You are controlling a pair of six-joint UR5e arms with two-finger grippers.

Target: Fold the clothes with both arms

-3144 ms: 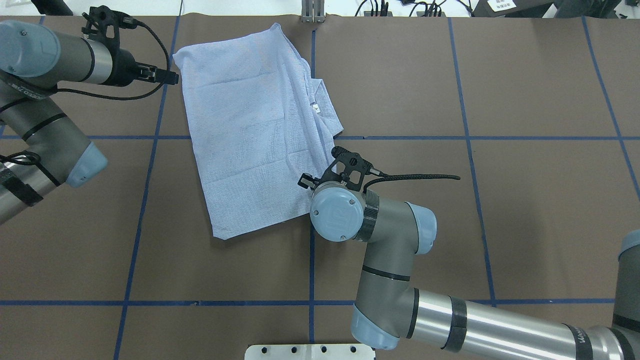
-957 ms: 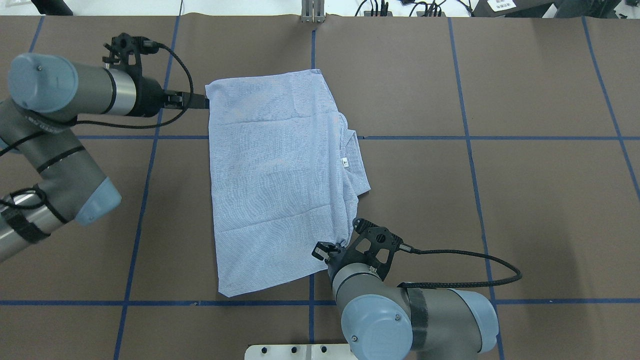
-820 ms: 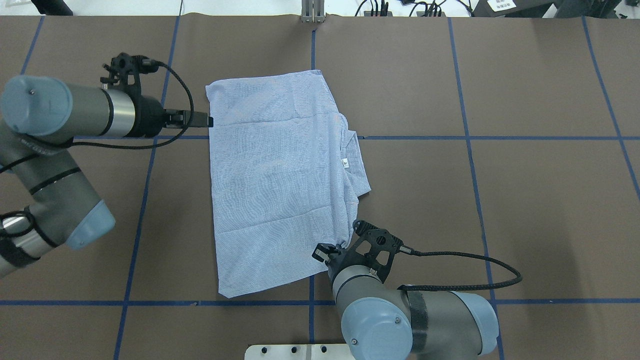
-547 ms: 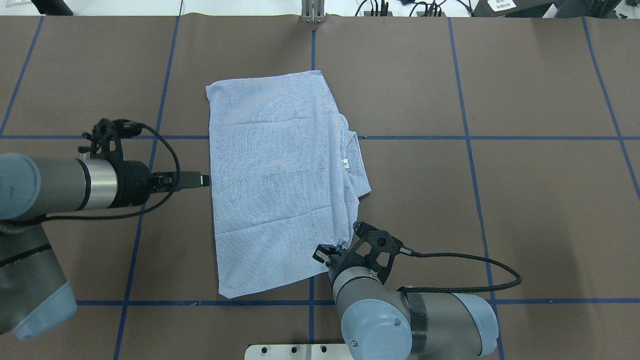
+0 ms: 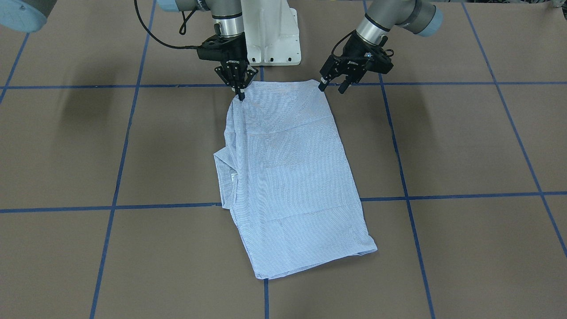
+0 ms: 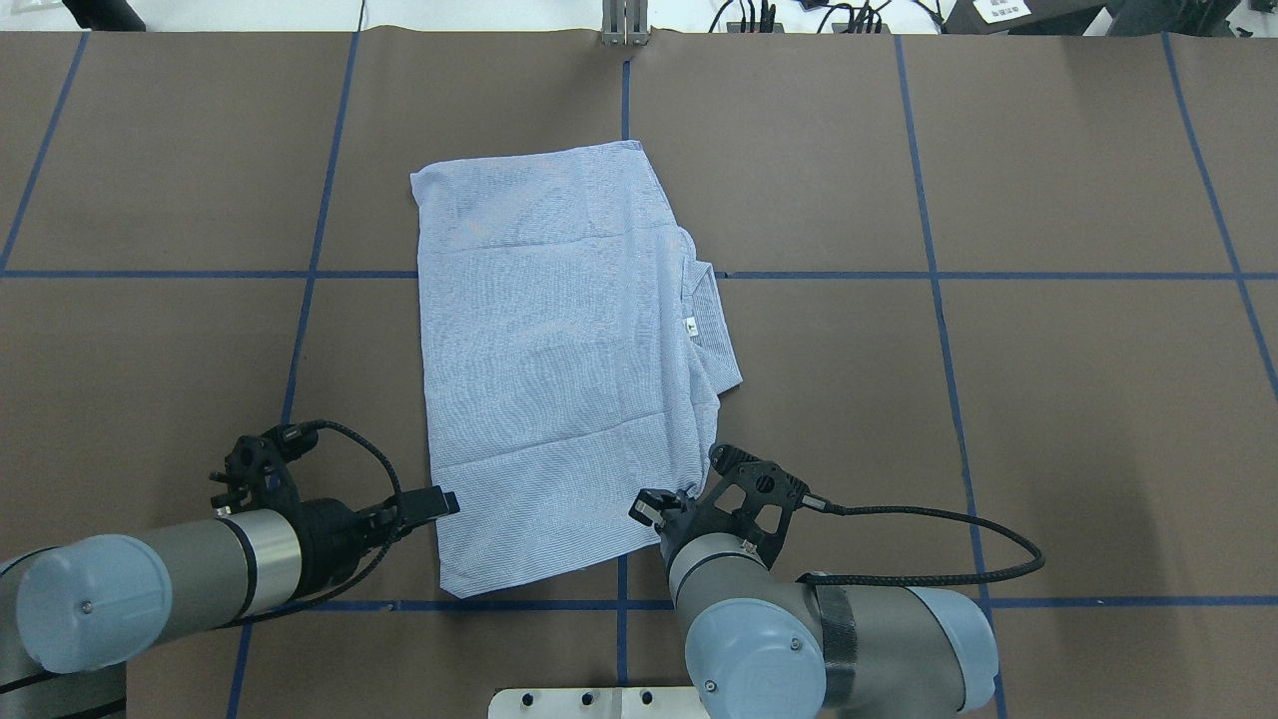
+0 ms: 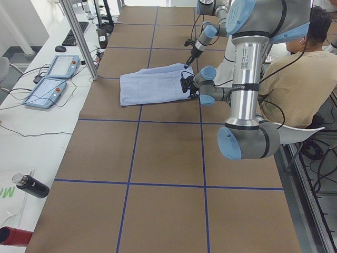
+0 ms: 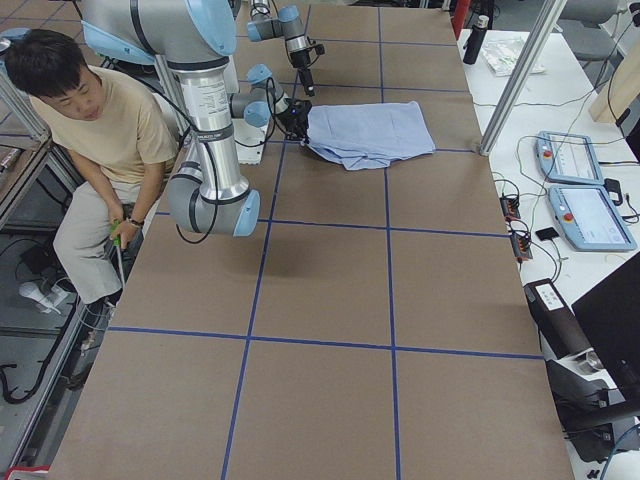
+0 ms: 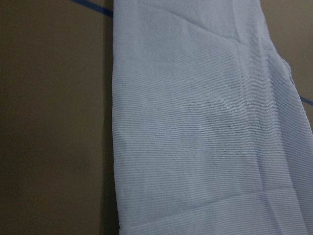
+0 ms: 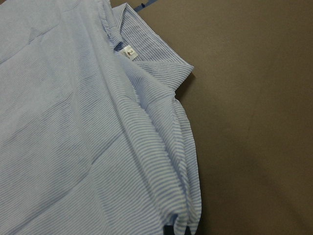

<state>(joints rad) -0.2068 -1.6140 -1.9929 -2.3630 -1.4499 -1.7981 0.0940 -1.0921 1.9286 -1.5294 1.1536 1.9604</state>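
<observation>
The striped light-blue shirt (image 6: pixel 549 350) lies folded into a long rectangle on the brown table, its collar and white label (image 6: pixel 689 325) at its right edge. My right gripper (image 5: pixel 240 95) is shut on the shirt's near right corner; in the overhead view its wrist hides the fingers. My left gripper (image 5: pixel 332 87) is open just off the near left corner (image 6: pixel 444 502), holding nothing. The left wrist view shows the shirt's left edge (image 9: pixel 195 122) on the table. The right wrist view shows the collar and label (image 10: pixel 129 53).
The white pedestal base (image 5: pixel 270 31) stands just behind the shirt's near edge. A seated person (image 7: pixel 284 89) is behind the robot. Two teach pendants (image 7: pixel 52 79) lie on the white bench beyond the table's far edge. Blue tape lines cross the brown table.
The right arm drew the shirt toward the robot. The left gripper then travelled along the left edge to the near left corner. The right gripper stayed.
</observation>
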